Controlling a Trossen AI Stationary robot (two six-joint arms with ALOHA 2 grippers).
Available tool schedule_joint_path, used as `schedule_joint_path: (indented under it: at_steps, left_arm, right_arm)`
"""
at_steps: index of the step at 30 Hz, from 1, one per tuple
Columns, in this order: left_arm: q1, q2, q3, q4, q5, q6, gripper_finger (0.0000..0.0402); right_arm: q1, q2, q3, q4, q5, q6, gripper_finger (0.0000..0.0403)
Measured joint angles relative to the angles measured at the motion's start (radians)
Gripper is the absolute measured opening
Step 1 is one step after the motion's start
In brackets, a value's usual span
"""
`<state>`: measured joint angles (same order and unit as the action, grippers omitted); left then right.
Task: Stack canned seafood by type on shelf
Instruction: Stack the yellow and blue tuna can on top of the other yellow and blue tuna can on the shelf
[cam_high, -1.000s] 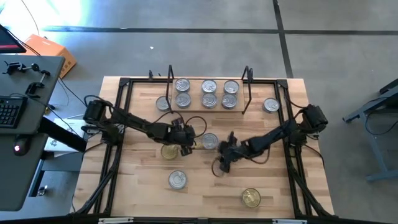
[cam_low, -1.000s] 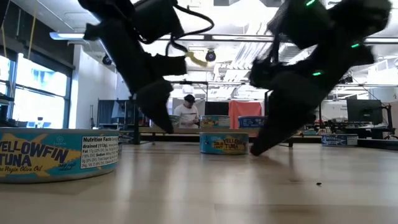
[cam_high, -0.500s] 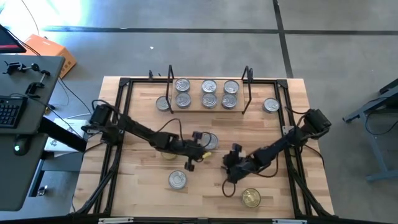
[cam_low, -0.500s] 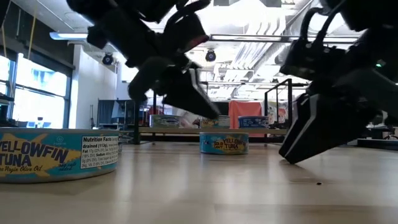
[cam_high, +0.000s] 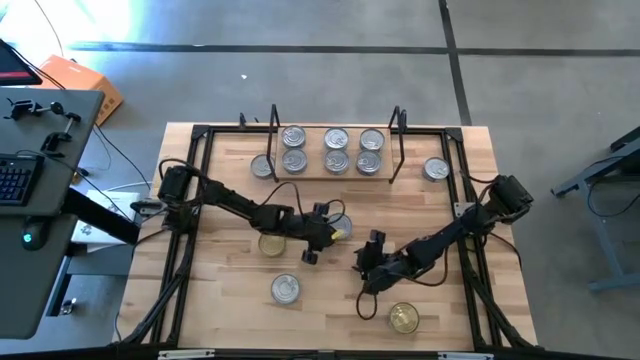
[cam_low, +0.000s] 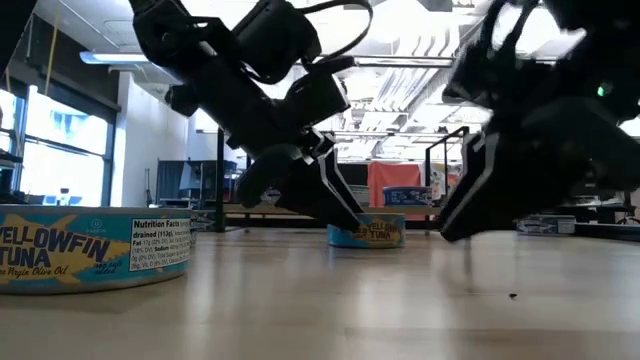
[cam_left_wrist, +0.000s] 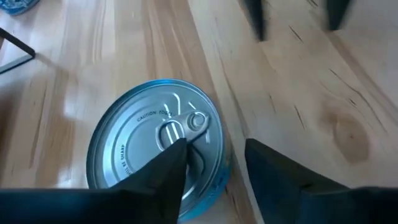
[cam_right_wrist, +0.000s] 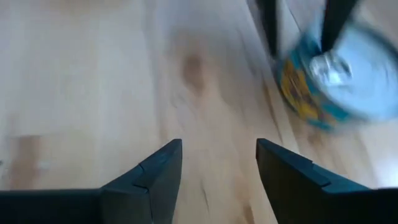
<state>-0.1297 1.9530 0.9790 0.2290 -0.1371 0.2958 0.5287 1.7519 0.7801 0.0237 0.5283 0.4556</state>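
Observation:
A silver-lidded can (cam_left_wrist: 149, 146) with a blue wall sits on the table's middle (cam_high: 338, 226). My left gripper (cam_left_wrist: 214, 158) is open and slants down at it, one finger over the lid, the other past the rim. My right gripper (cam_right_wrist: 217, 155) stands open over bare wood (cam_high: 360, 266), nearer the front edge, with nothing between its fingers. The shelf (cam_high: 335, 175) at the far side carries several silver-lidded cans (cam_high: 336, 150). Loose cans rest on the table: a gold-lidded one (cam_high: 272, 244) under my left arm, a silver one (cam_high: 286, 289) and a gold one (cam_high: 403, 318). My left gripper comes at the middle can slanting down from the table's left. One fingertip (cam_left_wrist: 175, 154) shows over the lid by the pull tab (cam_left_wrist: 180, 127), the other (cam_left_wrist: 261, 155) outside the rim. I cannot tell whether either touches the can, which sits flat on the table.
One silver can (cam_high: 263, 167) stands just left of the shelf and another (cam_high: 436, 169) to its right. A yellowfin tuna can (cam_low: 95, 245) fills the low view's left. Black frame rails (cam_high: 195, 180) run along the table's sides.
My left gripper has moved toward the table's right and down to the middle can, rolled about its own line, and opened. My right gripper has swung a little toward the near edge and stayed open. The cans have kept their places.

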Motion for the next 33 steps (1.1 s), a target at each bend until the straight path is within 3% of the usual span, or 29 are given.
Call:
schedule_joint_path:
  at_steps: [8, 11, 15, 19, 23, 27, 33]
  left_arm:
    - [0.001, 0.000, 0.000, 0.026, 0.036, 0.022, 0.0013]
    - [0.001, -0.005, -0.001, 0.034, 0.043, 0.019, 0.0015]
    - [0.001, -0.019, 0.011, 0.020, 0.046, -0.037, 0.0005]
    - [0.001, -0.027, 0.041, 0.024, 0.048, -0.078, 0.0003]
    - [0.001, -0.036, 0.050, 0.023, 0.053, -0.098, 0.0001]
    - [0.001, -0.038, 0.050, 0.036, 0.052, -0.111, 0.0001]
    - [0.001, -0.038, 0.050, 0.059, 0.051, -0.111, 0.0001]
  right_arm:
    - [-0.008, -0.002, 0.086, -0.047, 0.051, -0.390, 0.0197]
    - [-0.027, -0.002, 0.122, -0.105, 0.063, -0.520, 0.0197]
    - [-0.042, -0.002, 0.209, -0.242, 0.127, -0.578, 0.0205]
    - [-0.048, -0.002, 0.248, -0.333, 0.131, -0.585, 0.0239]
    - [-0.051, 0.001, 0.201, -0.327, 0.162, -0.591, 0.0273]
    - [-0.055, 0.009, 0.107, -0.221, 0.266, -0.499, 0.0281]
    - [-0.070, 0.011, -0.054, 0.146, 0.255, -0.482, 0.0279]
